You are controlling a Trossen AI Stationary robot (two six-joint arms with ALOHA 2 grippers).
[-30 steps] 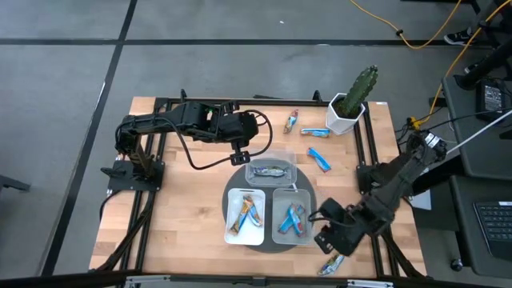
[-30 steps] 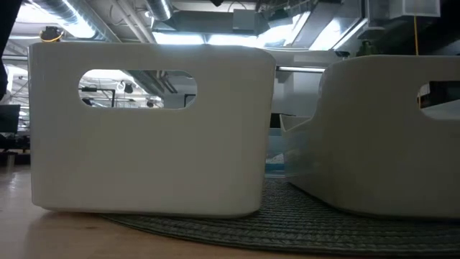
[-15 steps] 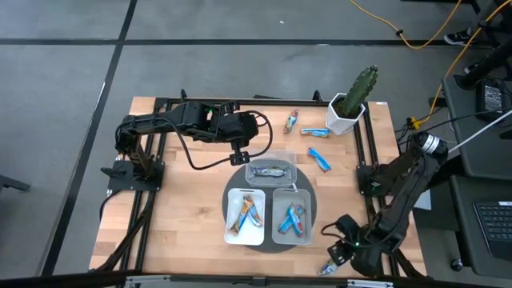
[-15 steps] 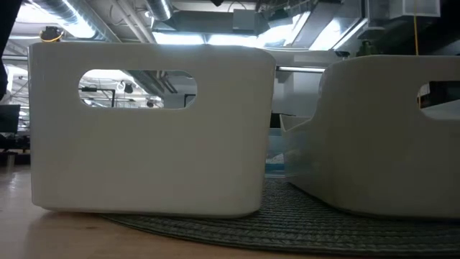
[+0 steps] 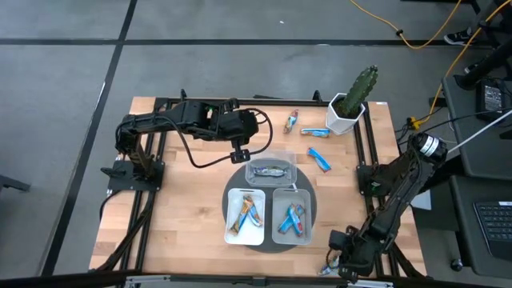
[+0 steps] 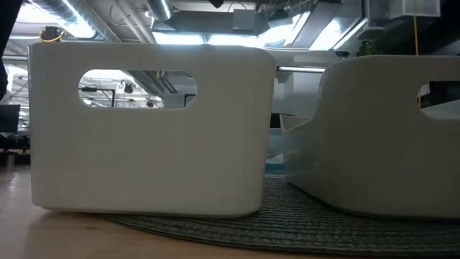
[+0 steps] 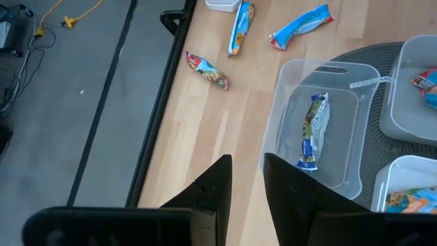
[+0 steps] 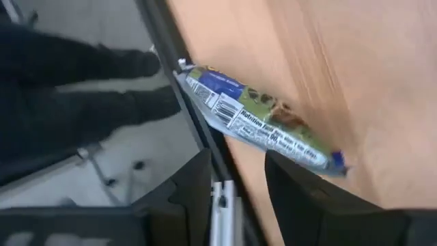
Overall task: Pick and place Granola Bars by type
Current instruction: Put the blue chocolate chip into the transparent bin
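From my remote station, I see the right gripper (image 5: 342, 258) low over the near right corner of the wooden tabletop (image 5: 188, 216), its fingers (image 8: 193, 188) spread apart with nothing between them. Just beyond the fingertips lies a slim wrapped granola bar with a blue, white and tan wrapper (image 8: 256, 123), resting at the tabletop's edge beside the black frame rail (image 8: 179, 89); in the high view that bar (image 5: 329, 266) sits just beside the gripper.

The left gripper (image 7: 247, 174) hangs above the tabletop's middle toward the far edge, its fingers slightly parted and empty, just beside a clear rectangular plastic tray (image 7: 321, 130) that holds 1 silver-and-blue bar (image 7: 312, 131).

That clear tray and 2 white rectangular trays share a round grey woven mat (image 5: 230, 188) in the tabletop's middle. The left white tray (image 5: 246, 216) holds blue-orange bars (image 5: 247, 210); the right white tray (image 5: 293, 217) holds blue bars (image 5: 292, 219).

3 more bars lie loose near the far right corner: a brown-and-blue bar (image 5: 292, 122), a light blue bar (image 5: 315, 133) and a blue bar (image 5: 320, 160), close to a green cactus in a white pot (image 5: 352, 102).
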